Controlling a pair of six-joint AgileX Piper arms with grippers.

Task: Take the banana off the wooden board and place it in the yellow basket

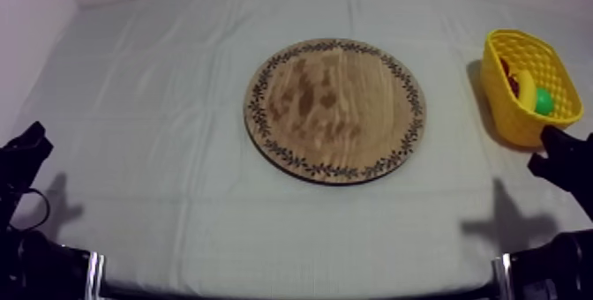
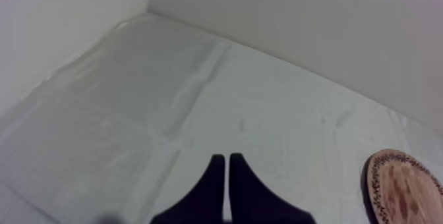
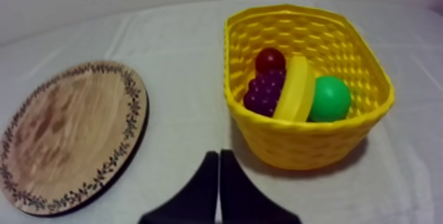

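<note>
Yellow toy banana [image 3: 295,89] already inside yellow woven basket [image 3: 303,144], round wooden board [image 3: 66,134] bare; left gripper [image 2: 227,167] and right gripper [image 3: 218,164] pressed together, empty: task looks done.

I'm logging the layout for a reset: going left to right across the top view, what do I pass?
left end effector → board → basket
</note>
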